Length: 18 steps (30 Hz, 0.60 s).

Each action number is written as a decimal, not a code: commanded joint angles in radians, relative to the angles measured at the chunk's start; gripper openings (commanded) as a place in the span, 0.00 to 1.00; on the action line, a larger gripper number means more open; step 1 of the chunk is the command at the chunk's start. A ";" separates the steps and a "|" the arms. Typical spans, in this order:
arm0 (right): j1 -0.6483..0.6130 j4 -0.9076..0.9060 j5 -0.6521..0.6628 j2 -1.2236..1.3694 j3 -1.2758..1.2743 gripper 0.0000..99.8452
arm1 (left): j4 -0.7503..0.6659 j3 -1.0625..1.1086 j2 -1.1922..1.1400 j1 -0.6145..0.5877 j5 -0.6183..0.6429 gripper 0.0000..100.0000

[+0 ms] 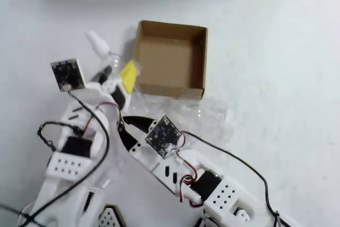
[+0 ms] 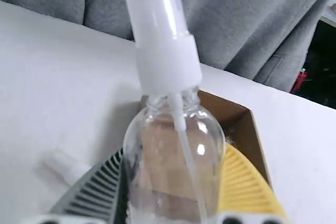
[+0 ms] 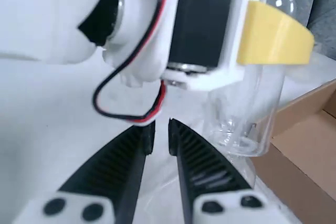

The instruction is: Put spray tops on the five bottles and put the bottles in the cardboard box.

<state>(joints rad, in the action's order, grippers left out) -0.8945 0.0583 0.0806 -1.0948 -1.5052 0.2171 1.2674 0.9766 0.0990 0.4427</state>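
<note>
Right fingers (image 1: pixel 122 126) lowest in high view, narrowly parted, empty; left fingers (image 1: pixel 116 72) grip bottle (image 1: pixel 110 58) just left of box (image 1: pixel 172 59) on counter (image 1: pixel 276 51). Left wrist: spray top (image 2: pixel 164 45) sits on bottle neck. Right wrist: right fingers a slit apart; bottle beside box.

Clear round-shouldered bottle (image 2: pixel 157 177), clamped between the grey and yellow fingers of the left gripper (image 2: pixel 174 150), tilted, just beside the cardboard box (image 1: pixel 171 59). White spray top (image 2: pixel 165 51) sitting over its neck, thin dip tube (image 2: pixel 188 161) running down inside. Box brown, square, open-topped, upright on the desk (image 1: pixel 265 51), bare floor showing.
</note>
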 commanded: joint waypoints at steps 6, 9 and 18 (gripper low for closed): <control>0.008 0.019 -0.012 -0.028 0.009 0.02 | 0.180 0.043 0.311 0.099 -0.160 0.02; 0.042 0.019 -0.012 -0.021 0.011 0.02 | 0.227 0.043 0.364 0.104 -0.161 0.02; 0.116 0.021 -0.011 -0.019 0.014 0.02 | 0.313 0.048 0.490 0.105 -0.163 0.02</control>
<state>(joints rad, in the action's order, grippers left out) -0.8439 0.0629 0.0744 -1.1055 -1.5037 0.4979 1.3257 1.4016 0.1864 0.2877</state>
